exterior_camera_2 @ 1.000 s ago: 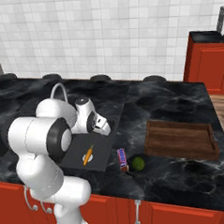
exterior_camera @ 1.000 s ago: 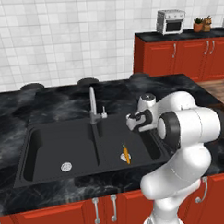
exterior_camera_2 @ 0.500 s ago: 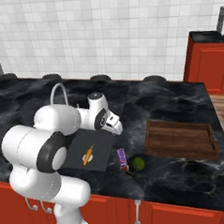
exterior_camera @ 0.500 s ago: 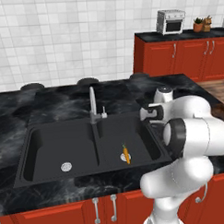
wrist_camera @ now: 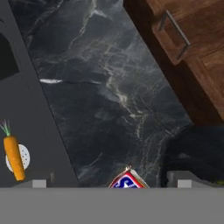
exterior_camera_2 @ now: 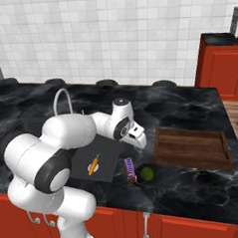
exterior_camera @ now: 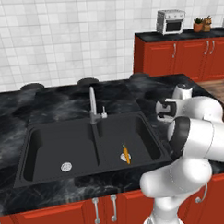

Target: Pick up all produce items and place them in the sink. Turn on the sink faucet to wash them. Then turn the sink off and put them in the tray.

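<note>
Fingers [wrist_camera: 111, 183] spread wide above counter [wrist_camera: 109, 100]; carrot [exterior_camera: 126, 154] in sink [exterior_camera: 50, 135].

Inventory by count: one carrot [exterior_camera: 126, 154], lying in the sink [exterior_camera: 45, 135]. One lime [exterior_camera_2: 147, 173] on the table [exterior_camera_2: 195, 186]. One wrapped packet [exterior_camera_2: 130, 169] just beside the lime. One tray [exterior_camera_2: 192, 149]. One sink with two basins and two round drains. One faucet [exterior_camera: 92, 103]. One toaster oven [exterior_camera: 170, 22] on the far table. Four dark round discs along the wall edge.
</note>
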